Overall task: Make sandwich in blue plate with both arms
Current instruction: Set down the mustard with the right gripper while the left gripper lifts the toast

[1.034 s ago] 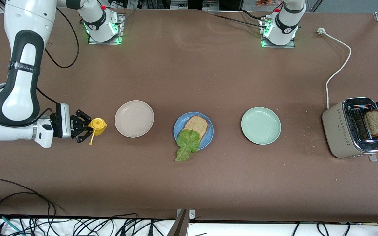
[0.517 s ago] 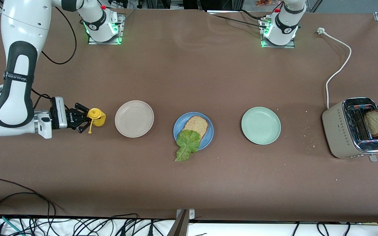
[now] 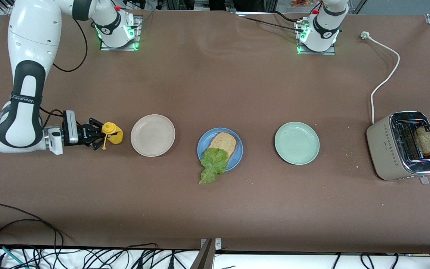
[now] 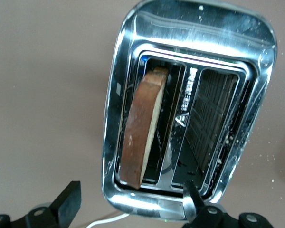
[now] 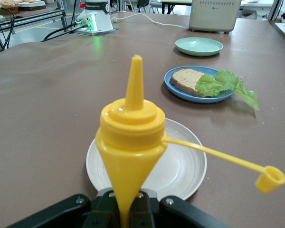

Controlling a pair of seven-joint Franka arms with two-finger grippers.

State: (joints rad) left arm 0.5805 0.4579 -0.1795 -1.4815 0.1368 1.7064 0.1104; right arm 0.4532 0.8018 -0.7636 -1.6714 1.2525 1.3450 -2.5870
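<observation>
1. Jaws, front view: right gripper [image 3: 96, 139] clamps the yellow squeeze bottle [image 3: 111, 133], likely for saucing; one bread slice [image 3: 224, 143] and lettuce [image 3: 212, 163] lie on the blue plate [image 3: 202, 143].
2. Left wrist view: left gripper [image 4: 133, 202], spread wide, is still short of the second slice [image 4: 143, 127] in the toaster [image 4: 256, 66].
3. Right wrist view: bottle pinched low, cap dangling.

Bread slice [image 3: 223, 143] and lettuce [image 3: 212, 163] lie on the middle plate [image 3: 238, 154].

brown table [image 3: 215, 86], three plates [image 3: 152, 135], toaster [image 3: 394, 149]
</observation>
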